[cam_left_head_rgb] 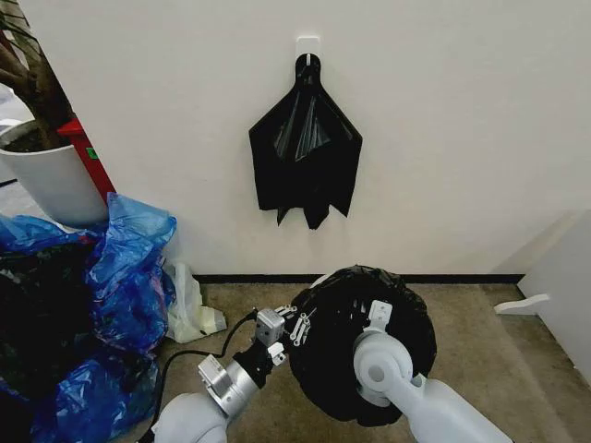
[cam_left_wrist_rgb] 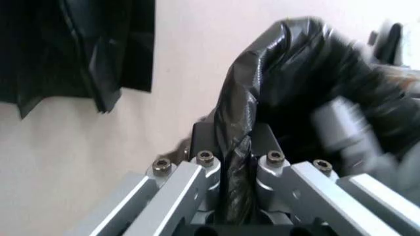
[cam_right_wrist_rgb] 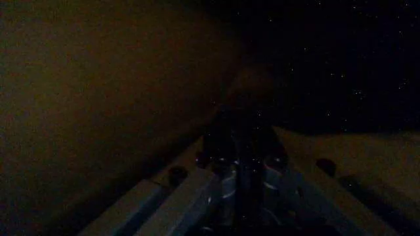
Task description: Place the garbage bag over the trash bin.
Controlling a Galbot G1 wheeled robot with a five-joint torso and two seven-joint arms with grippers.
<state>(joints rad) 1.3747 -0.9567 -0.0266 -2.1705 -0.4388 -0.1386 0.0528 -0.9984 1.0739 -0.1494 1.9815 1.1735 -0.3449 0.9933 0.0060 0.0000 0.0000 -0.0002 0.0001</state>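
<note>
Garbage bag (cam_left_head_rgb: pixel 346 318) billows as a black dome on the floor near the wall, held between my two arms and apparently draped over the trash bin, whose off-white rim (cam_left_head_rgb: pixel 320 278) peeks out at its far left edge. My left gripper (cam_left_head_rgb: pixel 297 325) pinches a fold of the film at the bag's left side, I judge to stretch the mouth open. My right gripper (cam_right_wrist_rgb: pixel 239 147) is buried inside the bag, in darkness, its jaws shut.

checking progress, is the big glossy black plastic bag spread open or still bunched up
Spread open: the big glossy black plastic bag billows into a wide dome. The left end effector pinches a fold of its edge; the right arm reaches into it.
</note>
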